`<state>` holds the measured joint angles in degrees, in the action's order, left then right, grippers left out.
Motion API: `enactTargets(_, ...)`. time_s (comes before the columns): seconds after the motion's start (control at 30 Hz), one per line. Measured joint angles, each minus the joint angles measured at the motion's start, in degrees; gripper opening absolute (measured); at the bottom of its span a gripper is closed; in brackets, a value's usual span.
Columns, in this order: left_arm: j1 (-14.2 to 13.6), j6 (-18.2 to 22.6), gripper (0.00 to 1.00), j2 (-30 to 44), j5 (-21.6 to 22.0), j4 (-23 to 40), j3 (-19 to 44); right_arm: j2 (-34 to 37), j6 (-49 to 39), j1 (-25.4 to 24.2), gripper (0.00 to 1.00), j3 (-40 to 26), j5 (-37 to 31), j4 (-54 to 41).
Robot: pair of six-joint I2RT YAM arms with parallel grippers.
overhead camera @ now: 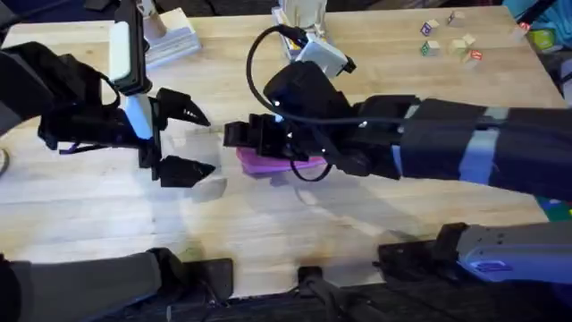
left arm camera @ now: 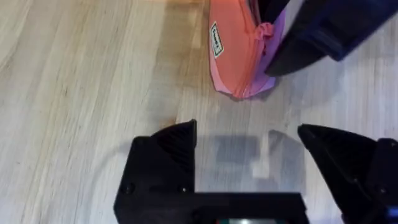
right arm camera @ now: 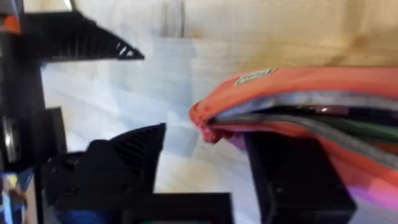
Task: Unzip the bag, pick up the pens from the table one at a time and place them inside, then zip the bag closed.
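Bag [overhead camera: 277, 163] lies on the table [overhead camera: 107, 215] about mid-worktop, roughly halfway between the near and far edges, most of it covered in the overhead view by the right arm reaching in from the right edge. What shows is a pink-purple strip beneath the arm's wrist. Right gripper [overhead camera: 246, 136] sits at the bag's left end; in the right wrist view one black finger [right arm camera: 298, 180] lies against the underside of the pouch [right arm camera: 311, 87] and the other [right arm camera: 118, 162] stands off to its side, so the jaws are spread, with the bag's end close by one finger. That finger grips nothing yet. The zipper edge gapes there, grey and green lining showing between the orange-pink lips, and a small label is on the fabric [right arm camera: 255, 76]. Left gripper [overhead camera: 192, 141] hovers just left of the bag, apart from it, with bare wood between; its two black fingers are spread wide, one nearer the far edge [overhead camera: 185, 109], one nearer the near edge [overhead camera: 183, 170]. Left wrist view: pouch end [left arm camera: 233, 56] lies ahead of the wide jaws, not between them, with the right arm's dark finger [left arm camera: 305, 43] touching its side. Small coloured blocks [overhead camera: 451, 40] sit by the far right corner.
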<state>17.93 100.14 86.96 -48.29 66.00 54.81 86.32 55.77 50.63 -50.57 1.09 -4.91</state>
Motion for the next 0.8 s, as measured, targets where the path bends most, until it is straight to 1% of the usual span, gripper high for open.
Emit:
enactTargets(0.03, 0.0, 0.0, 0.993, 0.0, 0.0, 0.0, 0.0, 0.7, 0.4, 0.0, 0.640, 0.0, -1.8, 0.1)
enactTargets(0.17, 0.0, 0.0, 0.993, 0.0, 0.0, 0.0, 0.0, 1.2, 1.1, 0.2, 0.505, 0.0, -3.4, 0.2)
enactTargets(0.33, 0.0, 0.0, 0.993, 0.0, 0.0, -0.1, 0.0, 1.2, 1.4, 0.3, 0.265, 0.0, -3.7, 0.7)
enactTargets(0.47, 0.0, 0.0, 0.993, 0.0, 0.0, -0.2, 0.0, 1.2, 1.6, 0.3, 0.110, 0.0, -3.7, 1.1)
enactTargets(0.57, 0.0, 0.0, 0.993, 0.0, 0.0, -0.2, 0.0, 1.2, 1.6, 0.3, 0.040, 0.0, -3.7, 1.1)
enactTargets(0.8, 0.0, 0.0, 0.994, 0.0, 0.0, -0.2, 0.0, 1.2, 1.7, 0.2, 0.031, 0.0, -1.7, 1.5)
